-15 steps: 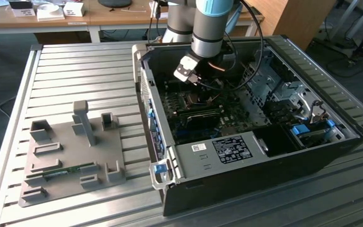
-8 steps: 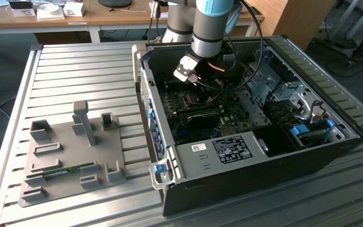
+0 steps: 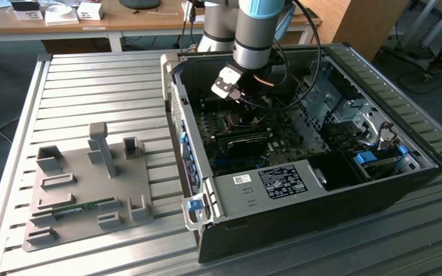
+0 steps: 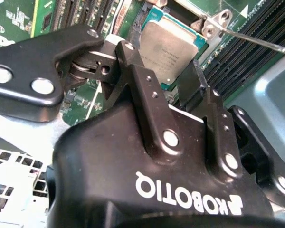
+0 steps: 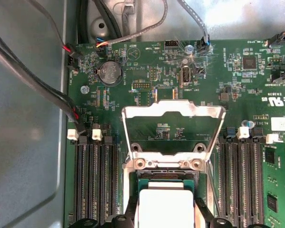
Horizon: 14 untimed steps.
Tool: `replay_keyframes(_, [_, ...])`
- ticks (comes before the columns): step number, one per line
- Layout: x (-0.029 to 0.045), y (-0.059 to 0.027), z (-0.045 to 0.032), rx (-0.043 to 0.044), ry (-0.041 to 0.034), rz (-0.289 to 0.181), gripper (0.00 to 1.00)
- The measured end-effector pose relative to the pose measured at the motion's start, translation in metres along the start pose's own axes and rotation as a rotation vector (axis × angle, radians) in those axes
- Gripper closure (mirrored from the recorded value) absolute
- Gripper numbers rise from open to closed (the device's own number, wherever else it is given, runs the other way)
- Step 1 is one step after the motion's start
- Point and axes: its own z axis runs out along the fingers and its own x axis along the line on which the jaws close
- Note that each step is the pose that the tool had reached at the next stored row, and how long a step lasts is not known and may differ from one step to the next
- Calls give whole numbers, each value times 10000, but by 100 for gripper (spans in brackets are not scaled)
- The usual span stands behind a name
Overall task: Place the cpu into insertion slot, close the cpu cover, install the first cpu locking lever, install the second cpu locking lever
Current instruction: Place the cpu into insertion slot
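now, cpu in insertion slot, cpu cover open, hand above

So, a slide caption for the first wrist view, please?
Gripper at the cpu by the insertion slot; cpu cover open.

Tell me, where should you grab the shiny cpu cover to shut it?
Probably best: grip the free crossbar of the cpu cover, opposite its hinge, coming from above. The cover is flipped open, away from the cpu, and that thin bar is bare, with the frame's opening beside it.
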Motion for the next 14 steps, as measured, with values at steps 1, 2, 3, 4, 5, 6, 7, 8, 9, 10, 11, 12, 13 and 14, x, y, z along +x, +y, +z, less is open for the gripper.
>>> replay_keyframes(1, [-1, 3, 0, 1, -2, -1, 46])
replay_keyframes(2, [-1, 8, 0, 1, -2, 0, 46])
replay_keyframes(3, [-1, 13, 1, 1, -1, 1, 46])
replay_keyframes(4, [0, 16, 2, 0, 0, 1, 46])
replay_keyframes(5, [0, 16, 2, 0, 0, 1, 46])
replay_keyframes(6, [0, 16, 2, 0, 0, 2, 46])
replay_keyframes(7, [-1, 18, 2, 0, -1, 1, 46])
replay_keyframes(8, [-2, 19, 2, 1, -1, 0, 46])
replay_keyframes(9, [-5, 19, 2, 1, -1, 0, 46])
replay_keyframes(10, [-6, 19, 2, 0, 0, 1, 46])
replay_keyframes(11, [-7, 19, 2, 0, 0, 2, 46])
replay_keyframes(12, [-9, 19, 2, 0, -1, 2, 46])
replay_keyframes(13, [-9, 19, 2, 0, -1, 1, 46])
replay_keyframes(14, [-9, 19, 2, 1, -1, 0, 46])
